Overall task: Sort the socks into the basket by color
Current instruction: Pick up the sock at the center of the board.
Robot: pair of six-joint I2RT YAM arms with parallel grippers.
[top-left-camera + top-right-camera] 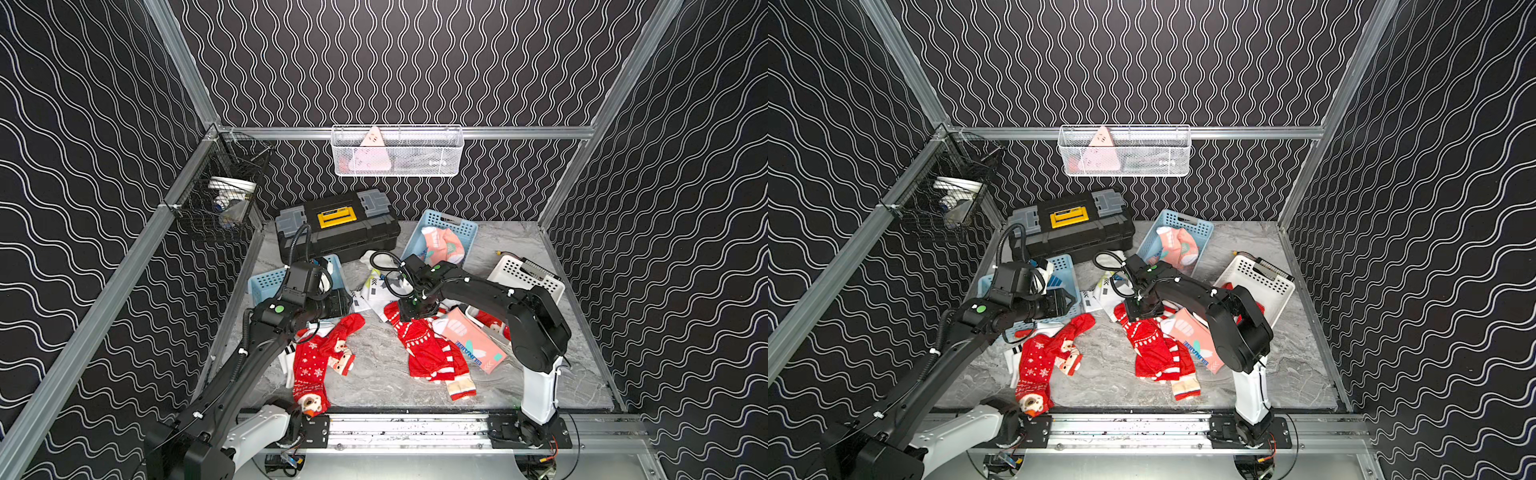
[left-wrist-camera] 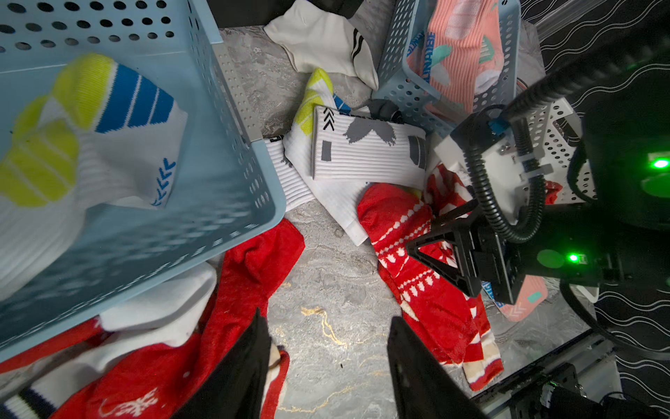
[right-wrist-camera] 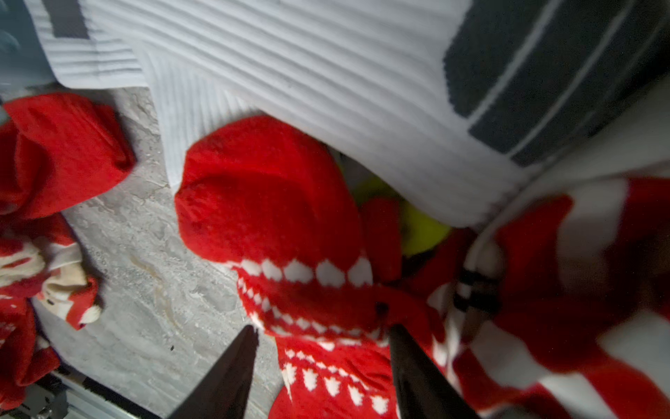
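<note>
Step in hand: a red one is being picked. The right gripper [image 3: 322,332] is down on the red patterned sock [image 3: 282,203], mid-desk [image 1: 374,374].
Right gripper: jaws spread, one on each side of the sock's white-heart band. The fabric between them lies flat and is not pinched, as far as I can see.
Left gripper [image 2: 326,319]: spread, empty, hovering over bare desk beside the near blue basket [image 2: 232,174].
Socks already sorted: pink socks [image 1: 442,245] in the far blue basket [image 1: 467,235]; a white, yellow and blue sock [image 2: 108,138] in the near one.
Socks loose on the desk: white socks [image 1: 374,291], red Christmas socks [image 1: 316,357], a pink sock [image 1: 473,340].
Next move, I'd judge: close on the red sock alone and lift it clear of the striped sock [image 3: 580,235] and the white one touching its toe. Then carry it to the white basket [image 1: 519,276], which seems to hold red.
Right wrist view alone: shows the fingertips straddling the sock; in both top views the wrist hides them.
Top views and left wrist view: show all three baskets together.
Left wrist view alone: shows the near basket's contents plainly.
</note>
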